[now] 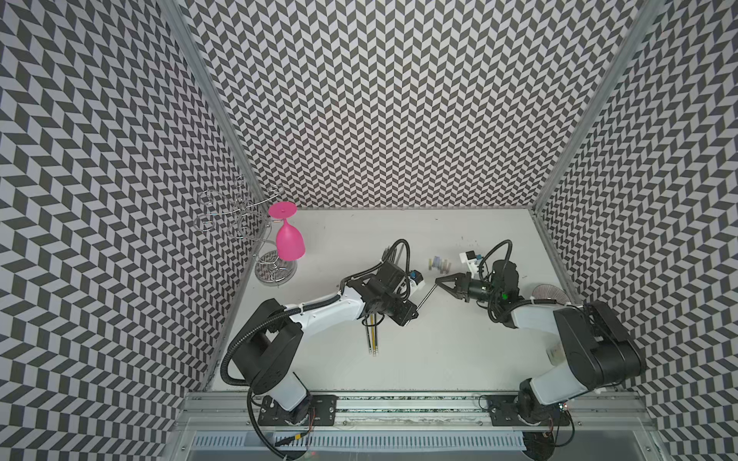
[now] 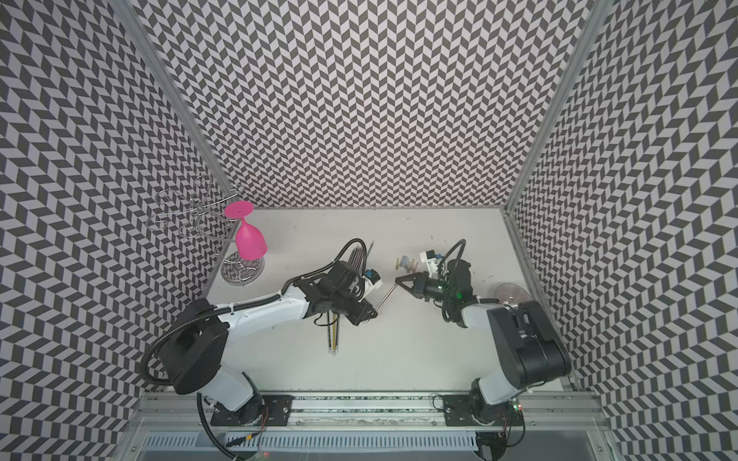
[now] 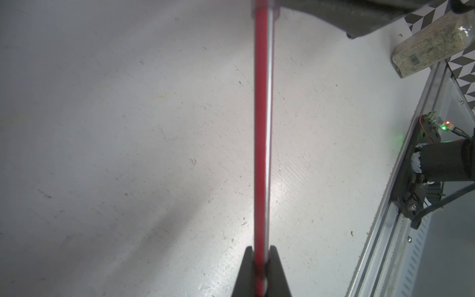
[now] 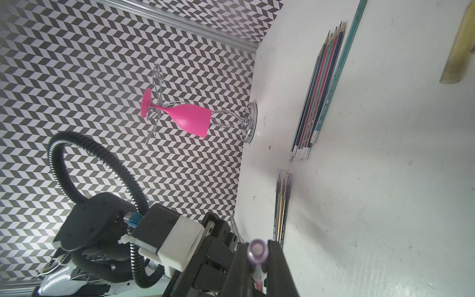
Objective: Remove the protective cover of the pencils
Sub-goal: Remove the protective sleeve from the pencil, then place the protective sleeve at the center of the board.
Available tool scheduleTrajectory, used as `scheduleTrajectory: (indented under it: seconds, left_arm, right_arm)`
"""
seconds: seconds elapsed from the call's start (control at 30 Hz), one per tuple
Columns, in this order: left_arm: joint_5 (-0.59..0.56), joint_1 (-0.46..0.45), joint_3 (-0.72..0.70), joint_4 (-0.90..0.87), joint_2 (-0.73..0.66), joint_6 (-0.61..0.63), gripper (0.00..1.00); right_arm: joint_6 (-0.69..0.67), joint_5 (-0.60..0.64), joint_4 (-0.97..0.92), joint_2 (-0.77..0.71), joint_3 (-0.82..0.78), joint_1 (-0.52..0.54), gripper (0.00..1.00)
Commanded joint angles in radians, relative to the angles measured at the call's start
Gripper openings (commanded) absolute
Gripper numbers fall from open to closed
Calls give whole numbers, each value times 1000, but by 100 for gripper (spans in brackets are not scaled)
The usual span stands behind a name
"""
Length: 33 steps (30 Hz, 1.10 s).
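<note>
In both top views a long, very thin pencil is held above the white table, bridging the gap between the two grippers. The left gripper is clamped on one end and the right gripper is closed on the other. Behind the left fingers, under that arm, a few yellow and black pencils lie flat. A heap of small translucent caps lies just beyond the right fingertips.

In the left wrist view the pencil is shown as red with a pale stripe. It runs straight out from between the black fingers, which are pressed against it from both sides. At its far end a clear plastic cover sits over the tip, where the dark right gripper meets it.

In the right wrist view the black fingers are closed on the cover, which is seen end-on and faintly purple. Just beyond the fingers three capped pencils lie on the table. Farther out, well apart from the fingers, a row of bare sharpened pencils in dark blue, red and green is laid side by side.
</note>
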Motion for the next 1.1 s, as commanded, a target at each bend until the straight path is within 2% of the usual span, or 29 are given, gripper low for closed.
scheduleTrajectory:
  seconds: [0.0, 0.23, 0.4, 0.5, 0.63, 0.8, 1.07]
  left_arm:
    - [7, -12, -19, -170, 16, 22, 0]
    - [31, -23, -25, -162, -2, 31, 0]
    - [27, -25, -25, -164, 4, 28, 0]
    - [19, -23, -22, -163, -2, 27, 0]
    - [7, -21, -21, -163, -14, 25, 0]
    - [-3, -20, -23, -166, -24, 22, 0]
    - [-5, -17, -31, -160, -41, 20, 0]
  right_arm:
    - [-43, 106, 18, -1, 62, -53, 4]
    - [-65, 101, -17, 42, 99, -80, 4]
    - [-124, 137, -119, 42, 155, -99, 4]
    - [-212, 214, -258, 49, 217, -103, 4]
    - [-338, 379, -506, 120, 342, -102, 5]
    - [-410, 497, -645, 211, 423, -107, 6]
    - [-444, 394, -614, 307, 435, -139, 9]
